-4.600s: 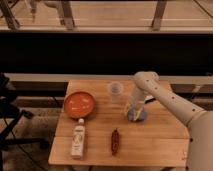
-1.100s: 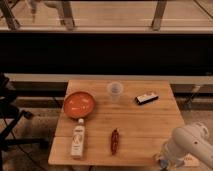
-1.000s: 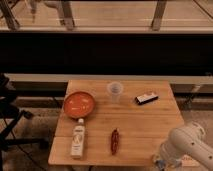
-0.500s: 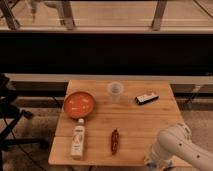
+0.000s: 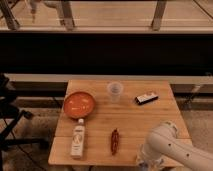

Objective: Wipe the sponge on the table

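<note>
At the front edge of the table (image 5: 150, 119), right of the middle, the gripper (image 5: 143, 161) hangs low at the end of the white arm (image 5: 167, 142). It reaches the bottom border of the view. Whether it is parted or closed cannot be told.

A small pale-blue patch at its tip looks like the sponge (image 5: 141, 166). It sits at the table's front edge and is mostly hidden. Its shape and whether it touches the wood cannot be made out.

The arm's bulky elbow covers the front right corner.

The widest bare wood lies on the right half, between the arm and the black-and-white bar (image 5: 146, 98). The bar rests near the back, close to the right edge. Another open strip runs across the middle, from the orange plate (image 5: 79, 104) toward the right edge.

The plate sits near the left edge, with a clear cup (image 5: 115, 91) standing behind and to its right, near the back edge. A white bottle (image 5: 77, 142) lies flat near the front left corner, just in front of the plate. A red pepper (image 5: 114, 141) lies lengthwise between the bottle and the gripper, nearer the gripper but apart from it.
</note>
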Motion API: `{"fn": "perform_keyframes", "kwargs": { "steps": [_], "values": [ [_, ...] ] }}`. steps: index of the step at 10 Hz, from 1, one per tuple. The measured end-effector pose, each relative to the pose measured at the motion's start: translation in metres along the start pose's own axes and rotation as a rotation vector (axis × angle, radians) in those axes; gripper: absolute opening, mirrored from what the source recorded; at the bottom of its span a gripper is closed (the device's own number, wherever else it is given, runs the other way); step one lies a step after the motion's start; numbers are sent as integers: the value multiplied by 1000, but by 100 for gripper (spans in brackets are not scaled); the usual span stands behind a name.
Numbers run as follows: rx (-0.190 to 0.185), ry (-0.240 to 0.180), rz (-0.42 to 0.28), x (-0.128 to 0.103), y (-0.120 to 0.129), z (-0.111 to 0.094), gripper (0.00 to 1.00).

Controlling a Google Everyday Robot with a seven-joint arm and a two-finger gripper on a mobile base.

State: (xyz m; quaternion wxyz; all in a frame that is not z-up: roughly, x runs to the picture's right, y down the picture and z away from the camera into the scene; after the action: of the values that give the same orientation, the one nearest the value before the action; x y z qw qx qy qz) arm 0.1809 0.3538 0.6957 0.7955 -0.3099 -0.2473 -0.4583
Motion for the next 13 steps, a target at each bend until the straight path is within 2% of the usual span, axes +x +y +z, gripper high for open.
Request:
{"fn": "perform_keyframes", "kwargs": {
  "steps": [3,5,13],
  "values": [
    [4,7,-47,-5,-29,2,0],
    [11,17,-62,8,-51,-3,0],
    [19,-3,-53,36,-95,-4,0]
  ]
}}
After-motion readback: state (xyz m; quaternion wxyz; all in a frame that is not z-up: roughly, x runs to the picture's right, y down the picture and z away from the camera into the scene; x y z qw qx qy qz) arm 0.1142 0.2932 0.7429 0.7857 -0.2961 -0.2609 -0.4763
